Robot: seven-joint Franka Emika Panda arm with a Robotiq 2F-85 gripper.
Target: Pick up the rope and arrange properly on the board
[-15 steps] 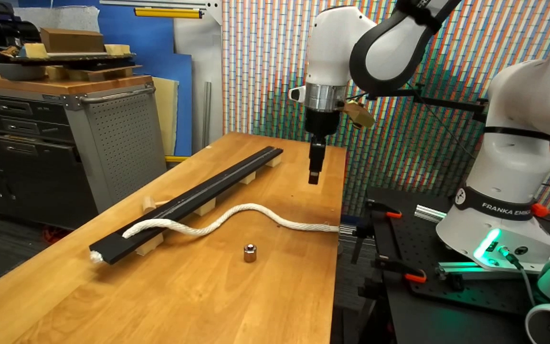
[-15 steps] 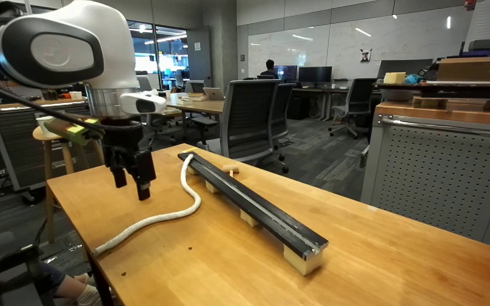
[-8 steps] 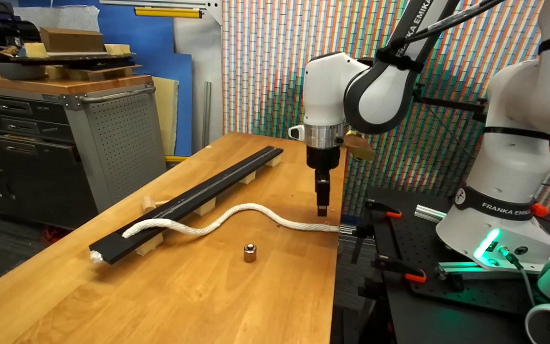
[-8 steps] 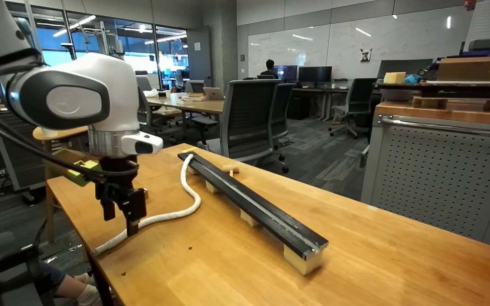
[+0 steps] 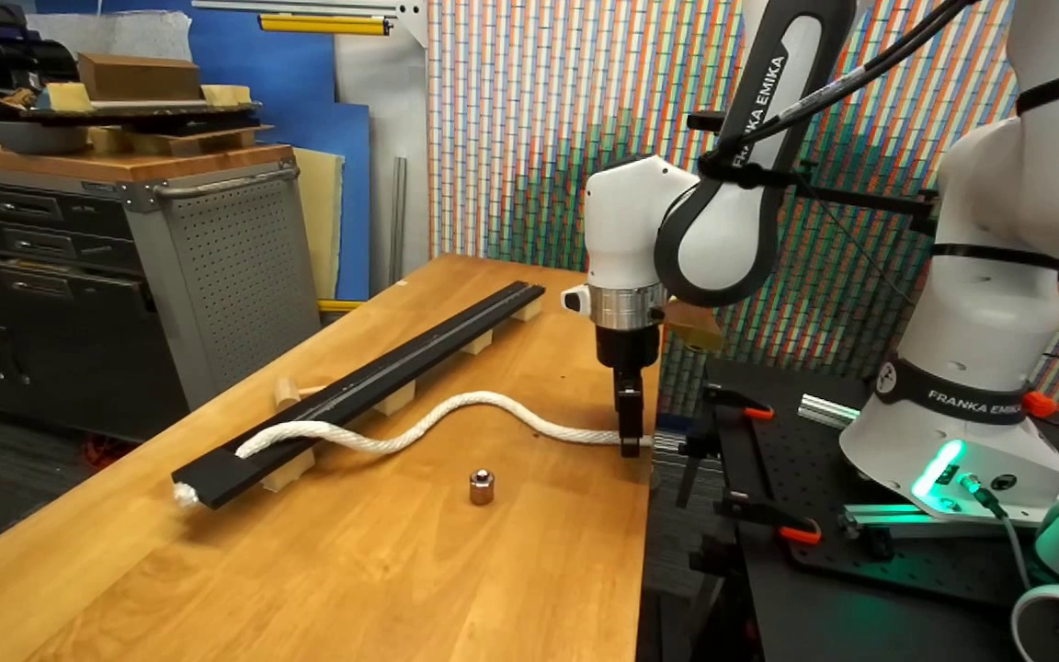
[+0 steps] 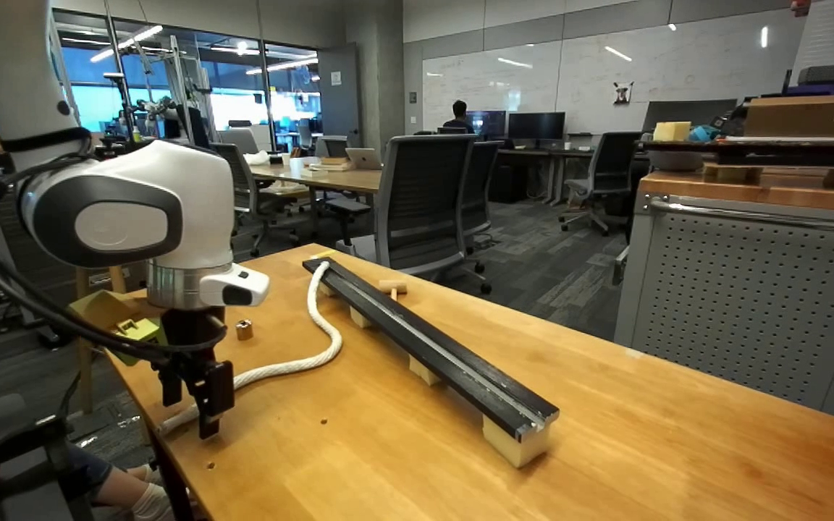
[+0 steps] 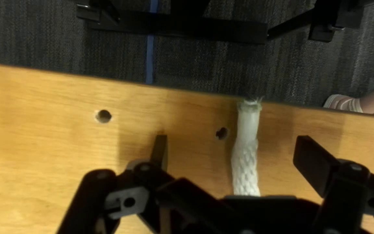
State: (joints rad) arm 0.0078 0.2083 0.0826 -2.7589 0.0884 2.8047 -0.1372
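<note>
The rope [image 5: 479,398], at the centre of an exterior view, looks like coarse braided fibre; in the wrist view its end is smooth, with a frayed tip. The board [image 5: 371,383] looks matt and streaked. Grain shows in the smooth, softly shiny wood of the table [image 5: 373,552]. The nub [image 5: 482,488], lower centre, looks like polished metal; the mallet [image 5: 287,393], centre left, like wood. The gripper [image 7: 232,148] looks dull, the arm [image 5: 718,234] like smooth plastic with a bright metal collar [image 5: 626,308]. At left, the cart [image 5: 153,276] looks like matt perforated metal and wood.
</note>
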